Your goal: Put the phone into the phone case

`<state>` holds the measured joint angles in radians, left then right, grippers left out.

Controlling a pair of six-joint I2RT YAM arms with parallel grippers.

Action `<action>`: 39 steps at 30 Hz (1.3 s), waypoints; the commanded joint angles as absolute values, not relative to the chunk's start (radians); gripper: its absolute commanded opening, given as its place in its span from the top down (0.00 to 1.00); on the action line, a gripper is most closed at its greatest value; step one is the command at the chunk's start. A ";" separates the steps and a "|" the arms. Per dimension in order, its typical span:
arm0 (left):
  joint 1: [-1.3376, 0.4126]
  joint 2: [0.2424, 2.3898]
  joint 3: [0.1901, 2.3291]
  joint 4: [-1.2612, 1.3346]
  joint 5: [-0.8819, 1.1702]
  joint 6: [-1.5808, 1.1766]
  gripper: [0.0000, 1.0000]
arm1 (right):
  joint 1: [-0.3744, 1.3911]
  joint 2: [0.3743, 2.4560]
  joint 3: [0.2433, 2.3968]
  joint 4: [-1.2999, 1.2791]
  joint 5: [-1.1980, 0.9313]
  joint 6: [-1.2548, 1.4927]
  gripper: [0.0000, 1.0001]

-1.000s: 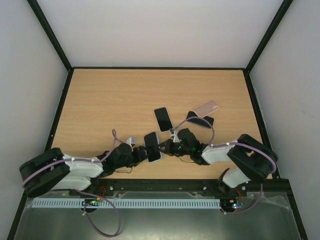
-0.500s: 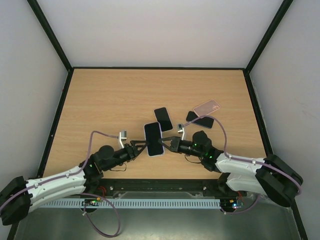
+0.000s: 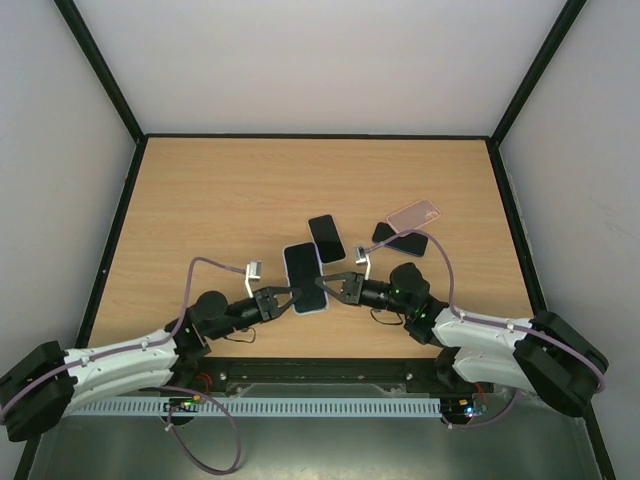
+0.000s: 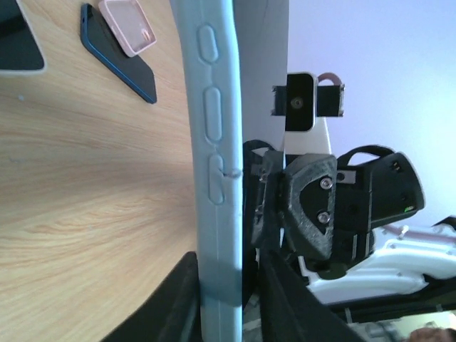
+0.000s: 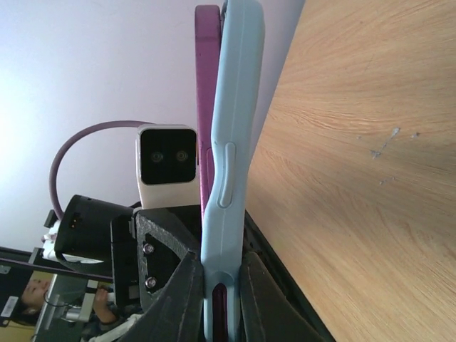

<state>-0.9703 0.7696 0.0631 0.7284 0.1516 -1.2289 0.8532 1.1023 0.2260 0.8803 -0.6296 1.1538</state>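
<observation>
Tabletop of pale wood (image 3: 200, 200), seen from above, with both arms reaching in from the near edge to meet at the middle.

From the lower left, the left arm (image 3: 120, 355) stretches towards the centre. The left gripper (image 3: 288, 296) is closing on the near left edge of a light blue phone case (image 4: 214, 142). In the left wrist view its two dark fingers (image 4: 182, 303) stand on either side of the case's rim, with a gap showing on the right.

The phone (image 3: 304, 278) lies in that case with its dark screen facing up and the pale rim of the case showing all round it. It sits between the two grippers, near the middle of the table and a little towards the front. In the right wrist view a dark purple edge, apparently the phone's side, stands slightly proud of the case along one long side. It is not clear whether the phone is fully seated. The case seems to be held well above the wood.

Just behind it, a second black phone (image 3: 326, 238) lies flat on the table.

The right gripper (image 3: 330, 287) is closed on the opposite, right edge of the case. Its fingers (image 5: 187, 299) hug the case's rim on both faces.

Further right lies a dark blue phone (image 3: 398, 241), with an empty pink case (image 3: 413, 213) partly overlapping its far end.

The right arm (image 3: 480, 335) runs back to the lower right.
</observation>
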 commanded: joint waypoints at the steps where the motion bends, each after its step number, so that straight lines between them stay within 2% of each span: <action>1: -0.967 0.797 0.035 0.845 0.175 -1.193 0.80 | 0.859 1.081 0.261 0.913 -0.669 1.128 0.87; 5: -0.966 0.807 0.025 0.895 0.182 -1.189 0.89 | 0.859 1.057 0.273 0.826 -0.664 1.100 0.71; 8: -0.966 0.808 0.028 0.910 0.183 -1.174 0.95 | 0.859 1.041 0.273 0.753 -0.668 1.098 0.47; 11: -0.965 0.808 0.030 0.940 0.186 -1.153 0.98 | 0.859 1.039 0.248 0.725 -0.705 1.138 0.33; 13: -0.965 0.811 0.038 0.952 0.193 -1.133 0.98 | 0.859 1.034 0.219 0.746 -0.726 1.172 0.28; 17: -0.964 0.812 0.061 0.953 0.205 -1.090 0.98 | 0.858 1.024 0.210 0.677 -0.745 1.169 0.27; 21: -0.964 0.811 0.078 0.946 0.208 -1.070 0.98 | 0.859 1.011 0.209 0.666 -0.759 1.179 0.34; 27: -0.958 0.808 0.103 0.867 0.182 -1.057 0.98 | 0.859 1.005 0.196 0.756 -0.787 1.258 0.68; 33: -0.948 0.800 0.143 0.700 0.126 -1.026 0.98 | 0.858 1.009 0.166 0.854 -0.794 1.401 0.96; 39: -0.938 0.763 0.128 0.663 0.137 -1.001 0.98 | 0.859 0.949 0.177 0.796 -0.760 1.392 0.98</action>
<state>-0.9543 0.7902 0.1173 0.6926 0.1875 -1.0996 0.8513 1.0012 0.1654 0.7769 -0.7506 1.3373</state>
